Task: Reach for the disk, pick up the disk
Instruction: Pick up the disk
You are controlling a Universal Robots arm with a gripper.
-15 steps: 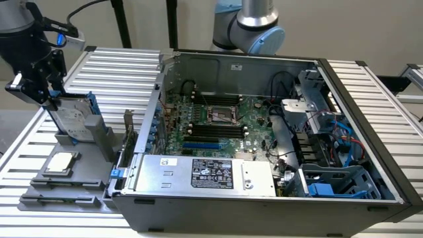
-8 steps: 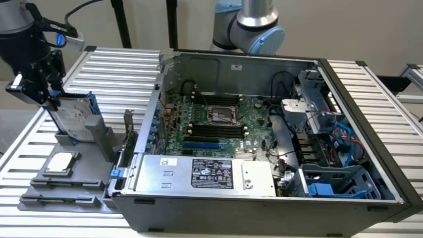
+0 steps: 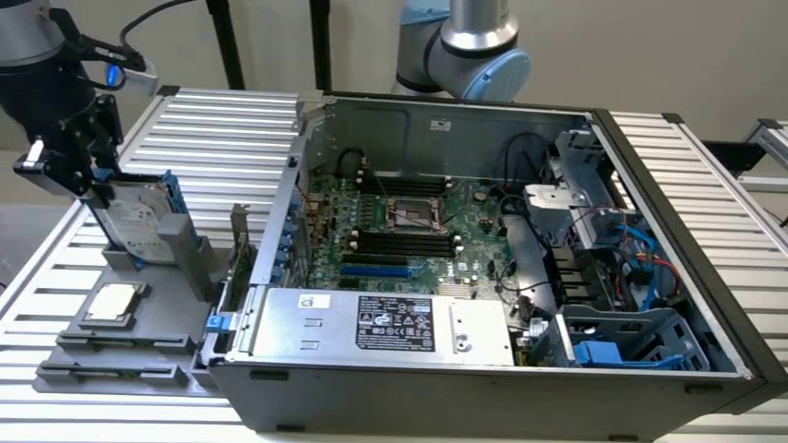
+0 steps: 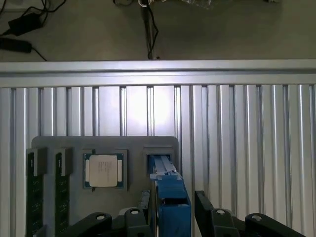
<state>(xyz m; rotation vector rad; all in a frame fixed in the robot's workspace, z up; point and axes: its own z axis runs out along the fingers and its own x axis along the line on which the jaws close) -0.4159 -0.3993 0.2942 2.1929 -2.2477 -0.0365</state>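
A: where's the flat silver-grey metal hard drive with blue plastic rails [image 3: 136, 221] sitting?

B: upright in the grey plastic tray [image 3: 148, 277] on the ribbed aluminium surface [image 3: 234, 129], black tool [image 4: 173, 195] straddling its top edge, jaws apart

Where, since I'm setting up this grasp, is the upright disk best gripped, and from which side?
Probably across its two broad faces near the top edge, from above: the disk stands on edge in the grey holder, thin blue rail up, flanked by the open gripper.
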